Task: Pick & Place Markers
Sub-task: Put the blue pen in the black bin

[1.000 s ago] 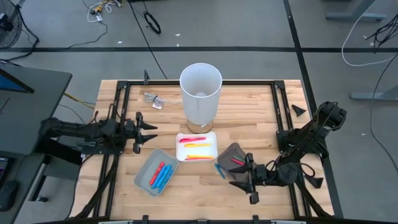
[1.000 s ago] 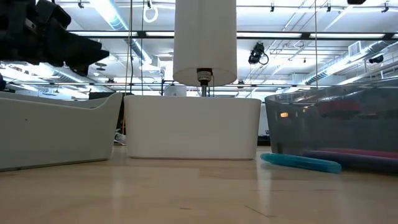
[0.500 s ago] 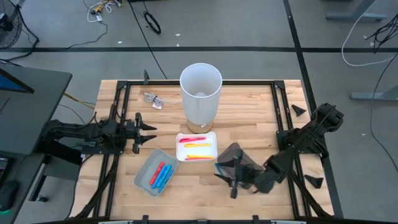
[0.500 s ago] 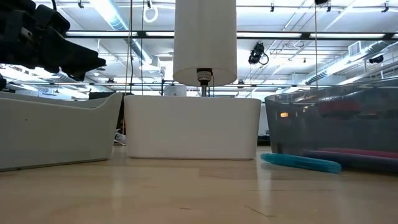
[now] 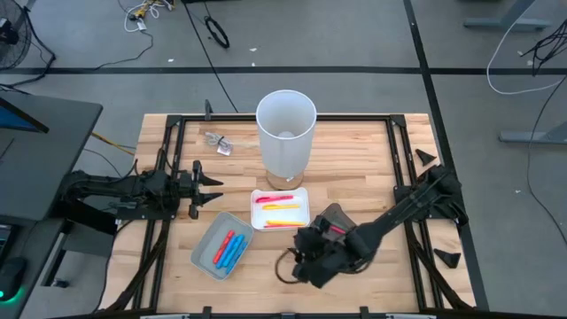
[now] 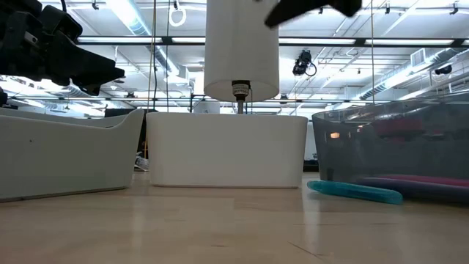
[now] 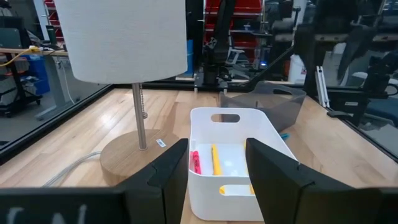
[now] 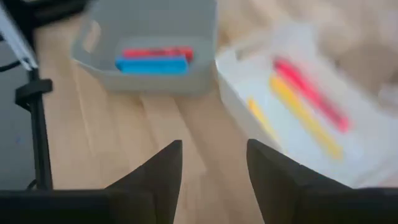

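We see the right gripper [image 5: 306, 259] open and empty above the surface [image 5: 354, 151], near the white tray [image 5: 302, 192] of markers [image 5: 282, 207]. The left gripper [image 5: 215, 189] waits open, empty.

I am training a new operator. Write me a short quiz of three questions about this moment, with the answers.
1. True or false: the right gripper holds something between its fingers.
2. Which colours lie in the white tray? A: red and yellow. B: blue and green. C: only blue.
3. Fill in: in the low view, the teal marker lies on the ___, outside every tray.

Key: 1 false, the fingers are open and hold nothing. 2 A. 3 table.
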{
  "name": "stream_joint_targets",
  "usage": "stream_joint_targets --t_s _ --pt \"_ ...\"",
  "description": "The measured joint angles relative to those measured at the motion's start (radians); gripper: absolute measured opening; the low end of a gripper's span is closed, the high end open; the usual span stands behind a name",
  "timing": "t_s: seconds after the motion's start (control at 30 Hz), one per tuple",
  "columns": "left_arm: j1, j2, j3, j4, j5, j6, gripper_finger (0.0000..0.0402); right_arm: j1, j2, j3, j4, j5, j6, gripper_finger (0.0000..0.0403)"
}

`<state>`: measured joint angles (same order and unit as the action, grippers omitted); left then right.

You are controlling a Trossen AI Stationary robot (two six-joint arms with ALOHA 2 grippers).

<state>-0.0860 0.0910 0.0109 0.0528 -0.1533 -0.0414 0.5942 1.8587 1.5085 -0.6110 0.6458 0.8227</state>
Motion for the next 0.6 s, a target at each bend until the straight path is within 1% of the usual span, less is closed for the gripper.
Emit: stream_joint_targets --t_s 0.1,0.2,0.33,0.43,0.6 --pt "0.000 0.000 0.000 0.000 0.000 0.000 0.0165 -0.035 0.035 0.048 -0.106 -0.109 0.167 0.0180" --pt "0.000 0.000 0.000 0.000 0.000 0.000 0.0165 -0.064 0.053 0.057 -0.157 -0.225 0.312 0.0180" --pt "0.000 0.000 0.000 0.001 0.000 0.000 0.0165 -0.096 0.068 0.058 -0.230 -0.355 0.416 0.0180" --pt "0.000 0.000 0.000 0.001 0.000 0.000 0.0165 -0.115 0.072 0.058 -0.292 -0.404 0.462 0.0180" --pt "0.000 0.000 0.000 0.001 0.000 0.000 0.0165 -0.136 0.072 0.055 -0.335 -0.427 0.505 0.0180"
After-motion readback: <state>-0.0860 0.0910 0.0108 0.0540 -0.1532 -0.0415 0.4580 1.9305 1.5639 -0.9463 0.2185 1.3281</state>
